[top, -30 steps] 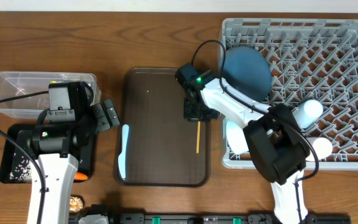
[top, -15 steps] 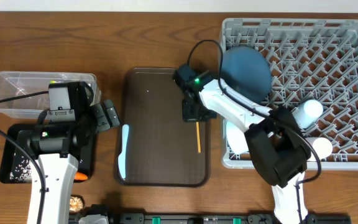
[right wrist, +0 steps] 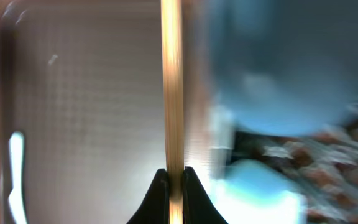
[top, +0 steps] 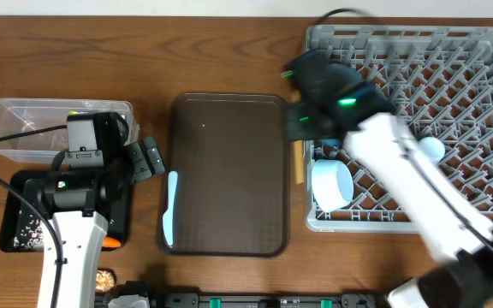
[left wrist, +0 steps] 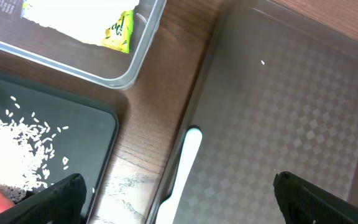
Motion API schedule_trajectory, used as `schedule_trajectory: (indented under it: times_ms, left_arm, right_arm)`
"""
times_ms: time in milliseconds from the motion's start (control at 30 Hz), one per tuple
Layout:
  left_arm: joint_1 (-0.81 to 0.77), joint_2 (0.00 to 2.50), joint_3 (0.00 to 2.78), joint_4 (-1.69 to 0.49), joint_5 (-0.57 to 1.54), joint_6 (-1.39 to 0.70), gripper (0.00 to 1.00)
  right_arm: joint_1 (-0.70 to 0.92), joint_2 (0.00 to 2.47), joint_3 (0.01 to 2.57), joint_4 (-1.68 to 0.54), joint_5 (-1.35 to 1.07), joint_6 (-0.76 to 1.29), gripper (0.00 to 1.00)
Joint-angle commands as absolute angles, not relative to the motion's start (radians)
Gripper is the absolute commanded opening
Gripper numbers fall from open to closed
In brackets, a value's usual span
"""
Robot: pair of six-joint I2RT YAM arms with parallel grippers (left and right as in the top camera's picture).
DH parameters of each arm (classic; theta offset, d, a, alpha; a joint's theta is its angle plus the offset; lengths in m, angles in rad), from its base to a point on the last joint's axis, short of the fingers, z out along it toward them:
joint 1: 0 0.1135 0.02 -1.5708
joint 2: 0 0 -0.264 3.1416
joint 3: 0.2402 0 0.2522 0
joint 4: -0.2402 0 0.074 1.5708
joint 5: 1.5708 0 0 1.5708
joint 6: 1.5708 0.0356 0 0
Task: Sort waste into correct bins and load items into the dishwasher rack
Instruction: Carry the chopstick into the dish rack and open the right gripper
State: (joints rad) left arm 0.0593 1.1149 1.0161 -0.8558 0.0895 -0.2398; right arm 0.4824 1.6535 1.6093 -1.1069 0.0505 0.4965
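One blurred chopstick (right wrist: 171, 87) in right tool (right wrist: 173, 177)

2 white arms (top: 68, 257), black joints, cables (top: 7, 137), green LED (top: 347, 103).

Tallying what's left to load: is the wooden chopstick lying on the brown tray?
No, the right wrist view shows the right hand pinching the chopstick, which it holds up lengthwise.
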Motion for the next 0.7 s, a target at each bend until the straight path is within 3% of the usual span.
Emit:
schedule_trajectory:
  times_ms: [0,233,567,600,633,667]
  left_arm:
    - [0.065,1.118,1.029,-0.856,0.078,-0.249,0.98]
    - [0.065,1.118,1.029,-0.856,0.078,-0.249,0.98]
    - [0.065,1.118,1.029,-0.856,0.078,-0.249,0.98]
    - [0.065,1.118,1.029,-0.856,0.077,-0.249,0.98]
    - [0.065,1.118,1.029,-0.856,0.078,-0.249,0.98]
    - [0.065,1.118,1.029,-0.856,0.078,-0.249,0.98]
  right_arm:
    - [0.334,1.575,1.623,-1.14,0.102,0.386,0.01]
    - [0.052,1.574,1.618,-1.176,0.101,0.158,0.01]
    - [0.009,1.774,1.614,-1.152,0.284,0.153,0.01]
    - [0.01,1.787,1.614,-1.145,0.279,0.152,0.11]
    - [0.011,1.8,1.614,-1.14,0.281,0.152,0.4]
    - [0.011,1.803,1.614,-1.139,0.281,0.152,0.57]
